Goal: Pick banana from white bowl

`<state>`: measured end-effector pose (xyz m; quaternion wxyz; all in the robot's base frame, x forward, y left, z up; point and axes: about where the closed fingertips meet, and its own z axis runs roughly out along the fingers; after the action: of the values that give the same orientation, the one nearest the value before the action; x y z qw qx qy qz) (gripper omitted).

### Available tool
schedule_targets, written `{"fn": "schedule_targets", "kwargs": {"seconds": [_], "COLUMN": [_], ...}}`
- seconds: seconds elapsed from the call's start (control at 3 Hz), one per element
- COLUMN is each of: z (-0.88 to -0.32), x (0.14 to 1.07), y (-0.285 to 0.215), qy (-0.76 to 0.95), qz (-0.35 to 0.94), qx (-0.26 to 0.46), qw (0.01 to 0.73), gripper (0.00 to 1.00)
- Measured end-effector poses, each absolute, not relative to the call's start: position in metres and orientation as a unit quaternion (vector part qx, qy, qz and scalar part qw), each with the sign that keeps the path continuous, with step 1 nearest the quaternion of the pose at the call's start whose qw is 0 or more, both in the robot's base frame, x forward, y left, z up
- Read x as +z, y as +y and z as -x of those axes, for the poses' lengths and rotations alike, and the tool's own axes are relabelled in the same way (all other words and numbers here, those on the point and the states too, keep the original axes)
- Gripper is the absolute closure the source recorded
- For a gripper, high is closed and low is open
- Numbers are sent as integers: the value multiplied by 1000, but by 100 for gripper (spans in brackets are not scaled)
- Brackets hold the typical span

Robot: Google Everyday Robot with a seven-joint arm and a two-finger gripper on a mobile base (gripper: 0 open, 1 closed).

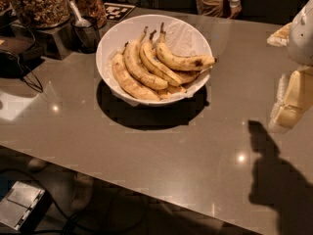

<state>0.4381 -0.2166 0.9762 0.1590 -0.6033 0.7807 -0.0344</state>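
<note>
Hanging by the right edge of the glossy brown table [146, 146], the pale cream gripper [287, 106] sits well apart from the large round white bowl [188, 35]; it is fully open. Approach step, I judge: next it must swing left and descend onto the blotched, curved yellow banana [183, 61], topmost at the bunch's right, touching the other bananas [137, 72]. Glass jars of nuts [39, 4] stand beyond, off the path.

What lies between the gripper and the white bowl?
Only bare table, camera view: gripper at right edge, white bowl with banana left of it.
</note>
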Motion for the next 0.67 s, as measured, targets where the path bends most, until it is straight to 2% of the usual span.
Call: {"fn": "schedule_targets", "kwargs": {"seconds": [0.67], "z": [-442], "x": [979], "y": [-213], "qy": [792], "qz": [590], "qx": [-53], "qw": [148], "gripper": [0]}}
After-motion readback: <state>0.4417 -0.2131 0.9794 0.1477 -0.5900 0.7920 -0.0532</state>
